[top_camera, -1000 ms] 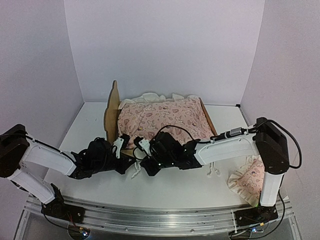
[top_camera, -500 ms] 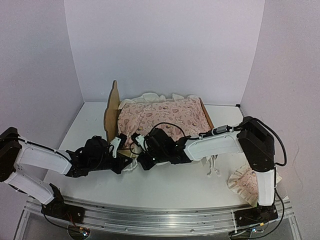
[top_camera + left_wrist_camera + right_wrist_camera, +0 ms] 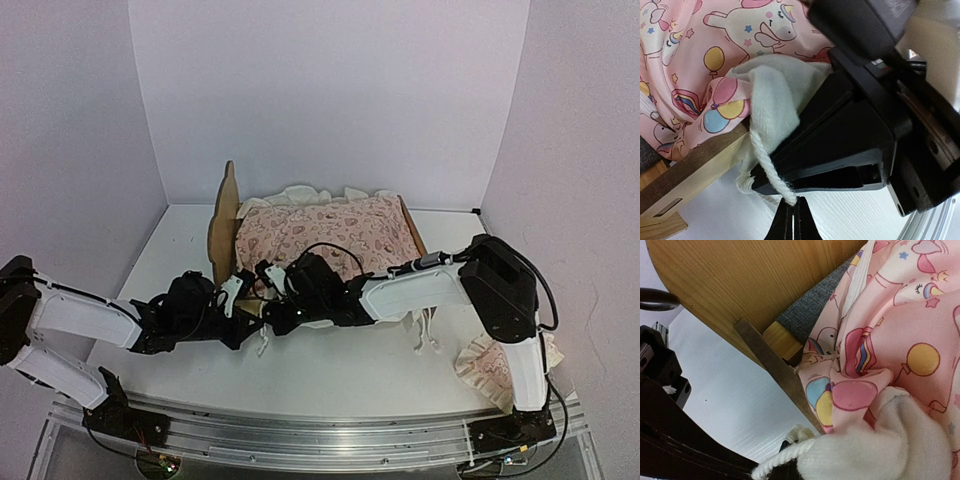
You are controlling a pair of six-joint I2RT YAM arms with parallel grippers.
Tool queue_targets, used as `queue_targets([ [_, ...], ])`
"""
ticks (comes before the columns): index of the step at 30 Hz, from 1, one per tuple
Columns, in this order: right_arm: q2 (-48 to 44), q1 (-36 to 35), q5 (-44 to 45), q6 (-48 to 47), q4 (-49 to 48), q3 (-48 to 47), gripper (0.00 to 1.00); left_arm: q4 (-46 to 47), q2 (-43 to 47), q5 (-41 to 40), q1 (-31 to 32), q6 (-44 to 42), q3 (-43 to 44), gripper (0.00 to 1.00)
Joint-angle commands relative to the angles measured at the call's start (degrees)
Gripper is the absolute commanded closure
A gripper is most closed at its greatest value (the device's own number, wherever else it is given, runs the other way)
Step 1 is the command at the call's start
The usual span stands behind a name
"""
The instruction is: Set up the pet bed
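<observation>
The pet bed (image 3: 222, 225) stands at the back of the table, its plywood headboard to the left, with the pink printed cover (image 3: 330, 235) spread over it. Both grippers meet at the bed's near-left corner. My left gripper (image 3: 252, 325) (image 3: 793, 220) is shut on the cover's white cord (image 3: 767, 160). My right gripper (image 3: 272, 305) (image 3: 840, 130) is shut on the white cord at the cover's cream corner (image 3: 775, 105), held against the wooden side rail (image 3: 695, 170). In the right wrist view the headboard (image 3: 750, 285), grey fabric base (image 3: 815, 305) and bunched cover (image 3: 900, 340) fill the frame; my own fingers are mostly hidden under the cream fabric (image 3: 880, 450).
The small pink ruffled pillow (image 3: 498, 365) lies at the table's right front, beside the right arm's base. Two white ties (image 3: 430, 340) hang from the bed's near-right corner. White walls close in the table on three sides.
My right arm has swung left and back, drawing the white cord at the bed's near-left corner. My left gripper has shifted only slightly and stays on the cord.
</observation>
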State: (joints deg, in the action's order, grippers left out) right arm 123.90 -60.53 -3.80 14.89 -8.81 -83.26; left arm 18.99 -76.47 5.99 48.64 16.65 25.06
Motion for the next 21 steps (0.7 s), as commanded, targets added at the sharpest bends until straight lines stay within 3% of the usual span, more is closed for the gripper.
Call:
queue_targets([
  [1, 2.0, 1.3, -3.7, 4.6, -7.5, -0.2, 1.0, -0.8, 2.2, 1.7, -0.6, -4.8, 1.1, 0.95],
  [8, 3.7, 2.9, -7.8, 8.7, -13.8, 1.6, 1.0, -10.7, 7.2, 5.0, -0.8, -8.6, 3.1, 0.6],
  [11, 4.7, 3.1, -8.0, 9.7, -14.3, 1.3, 1.0, -12.3, 10.5, 7.6, -1.0, -9.0, 3.0, 0.5],
  [17, 6.1, 3.4, -8.5, 10.4, -15.4, 0.8, 1.0, -18.5, 15.1, 4.6, -1.5, -12.4, 7.7, 0.45],
  [21, 6.3, 3.5, -8.8, 10.6, -15.9, 1.0, 1.0, -19.4, 21.8, 7.1, -2.9, -23.3, 8.2, 0.48],
])
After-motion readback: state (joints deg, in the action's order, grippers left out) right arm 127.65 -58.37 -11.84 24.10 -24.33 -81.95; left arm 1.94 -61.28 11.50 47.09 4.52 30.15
